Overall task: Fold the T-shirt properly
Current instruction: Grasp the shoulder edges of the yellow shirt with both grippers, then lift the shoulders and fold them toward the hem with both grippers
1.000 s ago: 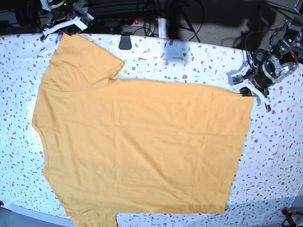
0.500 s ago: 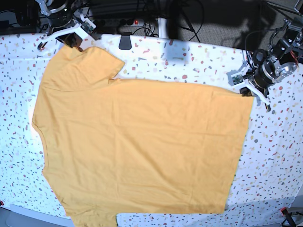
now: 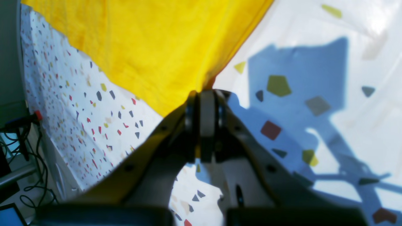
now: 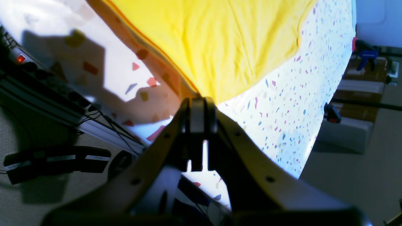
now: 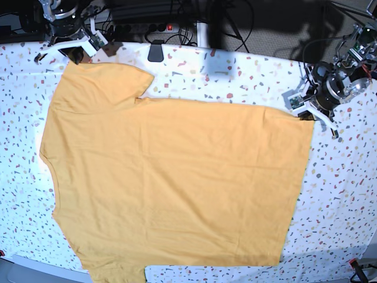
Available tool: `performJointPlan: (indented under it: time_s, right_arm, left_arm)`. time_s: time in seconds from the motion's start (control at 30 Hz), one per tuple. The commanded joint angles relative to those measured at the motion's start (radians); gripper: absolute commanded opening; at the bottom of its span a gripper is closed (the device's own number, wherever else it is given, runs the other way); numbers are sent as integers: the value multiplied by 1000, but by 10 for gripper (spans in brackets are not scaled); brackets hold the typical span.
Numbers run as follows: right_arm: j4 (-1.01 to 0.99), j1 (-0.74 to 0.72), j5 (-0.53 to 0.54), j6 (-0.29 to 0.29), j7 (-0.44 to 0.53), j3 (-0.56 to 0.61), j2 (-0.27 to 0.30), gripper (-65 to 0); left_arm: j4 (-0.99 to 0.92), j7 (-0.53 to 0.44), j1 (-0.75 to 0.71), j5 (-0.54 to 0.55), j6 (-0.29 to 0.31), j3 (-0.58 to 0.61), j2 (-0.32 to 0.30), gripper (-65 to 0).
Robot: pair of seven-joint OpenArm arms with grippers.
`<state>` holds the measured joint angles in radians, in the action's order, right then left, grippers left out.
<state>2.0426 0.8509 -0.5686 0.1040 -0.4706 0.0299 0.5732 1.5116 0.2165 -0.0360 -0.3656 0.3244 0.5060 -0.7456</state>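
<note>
T-shirt (image 5: 177, 183) flat on speckled white tablecloth (image 5: 347, 194).

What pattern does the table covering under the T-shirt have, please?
White with small multicoloured terrazzo-like flecks; the table covering shows best in the base view, around the plain yellow-orange T-shirt.

We're in a robotics lab: terrazzo-print table cover (image 5: 194, 71), power strip (image 5: 154, 26) and tangled cables (image 5: 235, 23) behind.
</note>
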Motion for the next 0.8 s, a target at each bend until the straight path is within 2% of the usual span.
performJointPlan:
  time_s: [0.0, 0.37, 0.57, 0.7, 0.77]
  right_arm:
    - [22, -1, -5, -37, 5, -3, 9, -650]
    - [22, -188, 165, -41, -2, -3, 8, -650]
    - [22, -287, 189, -41, -2, -3, 5, -650]
    - [22, -328, 238, -41, -16, -3, 5, -650]
    - [21, -342, 256, -40, -16, -3, 3, -650]
  left_arm:
    - [6, -8, 9, 4, -3, -6, -17, -650]
    - [6, 0, 57, 0, -3, -6, -17, -650]
    - [6, -2, 115, 8, -3, -6, -17, -650]
    - [6, -1, 143, 141, -3, -6, -16, -650]
    - [6, -1, 145, 166, -3, -6, -14, -650]
